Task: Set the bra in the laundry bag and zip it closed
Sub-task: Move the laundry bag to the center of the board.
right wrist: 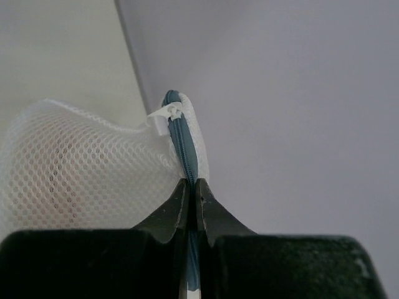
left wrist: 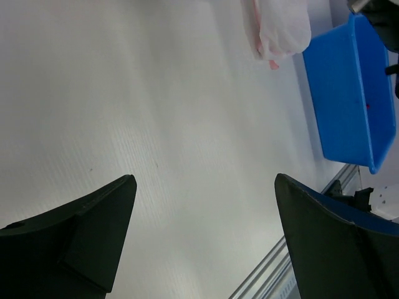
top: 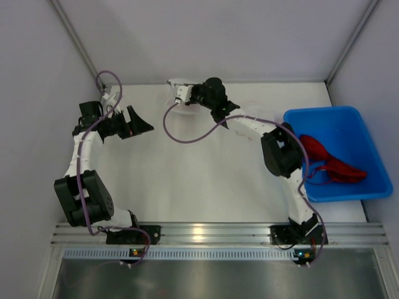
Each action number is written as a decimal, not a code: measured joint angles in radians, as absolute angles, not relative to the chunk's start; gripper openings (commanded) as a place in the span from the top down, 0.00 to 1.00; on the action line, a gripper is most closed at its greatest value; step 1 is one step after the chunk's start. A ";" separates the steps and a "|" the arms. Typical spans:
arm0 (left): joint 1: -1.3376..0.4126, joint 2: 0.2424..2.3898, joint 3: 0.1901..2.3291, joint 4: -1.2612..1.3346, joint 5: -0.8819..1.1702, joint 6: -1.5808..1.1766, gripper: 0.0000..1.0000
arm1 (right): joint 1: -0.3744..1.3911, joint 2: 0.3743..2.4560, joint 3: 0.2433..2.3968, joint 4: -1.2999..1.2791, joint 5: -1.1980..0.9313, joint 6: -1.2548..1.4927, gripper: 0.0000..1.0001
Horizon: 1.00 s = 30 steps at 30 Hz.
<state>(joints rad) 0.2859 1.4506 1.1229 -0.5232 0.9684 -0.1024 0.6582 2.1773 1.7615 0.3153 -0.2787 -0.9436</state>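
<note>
The laundry bag (top: 179, 107) is white mesh and lies at the far middle of the table, under my right gripper (top: 181, 93). In the right wrist view, my right gripper (right wrist: 192, 182) is shut on the bag's (right wrist: 81, 168) blue zipper edge (right wrist: 184, 140), just below a white zip pull (right wrist: 172, 113). A pinkish shape shows through the mesh (left wrist: 272, 62); whether it is the bra I cannot tell. My left gripper (top: 138, 119) hovers over the table's left side, well apart from the bag (left wrist: 283, 28). It is open (left wrist: 206, 180), with only bare table between its fingers.
A blue bin (top: 341, 119) stands at the right edge of the table with a red garment (top: 330, 163) in it. The same bin (left wrist: 349, 93) appears in the left wrist view. Grey walls close off the back and both sides.
</note>
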 measured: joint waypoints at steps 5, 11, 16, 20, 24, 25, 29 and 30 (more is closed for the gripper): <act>0.286 1.451 1.130 -0.524 0.923 -0.077 0.02 | 0.653 2.488 2.107 0.379 -0.224 -1.062 0.94; 0.289 1.444 1.120 -0.525 0.895 -0.071 0.02 | 0.669 2.636 2.133 0.407 -0.219 -1.148 0.52; 0.291 1.441 1.120 -0.532 0.880 -0.064 0.02 | 0.706 2.606 2.005 0.421 -0.205 -1.110 0.13; 0.292 1.441 1.142 -0.546 0.871 -0.053 0.02 | 0.725 2.461 1.877 0.353 -0.194 -1.028 0.01; 0.292 1.445 1.250 -0.553 0.806 -0.041 0.02 | 0.720 2.253 1.832 0.214 -0.191 -0.915 0.01; 0.292 1.445 1.277 -0.552 0.790 -0.035 0.02 | 0.713 2.189 1.832 0.167 -0.190 -0.877 0.01; 0.293 1.444 1.353 -0.522 0.726 -0.025 0.02 | 0.651 1.981 1.849 -0.017 -0.188 -0.735 0.01; 0.294 1.444 1.355 -0.513 0.712 -0.031 0.02 | 0.627 1.949 1.857 -0.057 -0.188 -0.700 0.01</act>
<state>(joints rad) 0.2935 1.4445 1.3548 -0.5125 0.7116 -0.0307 0.6273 1.9488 1.8568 -0.0570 -0.1879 -0.6998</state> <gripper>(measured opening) 0.983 0.993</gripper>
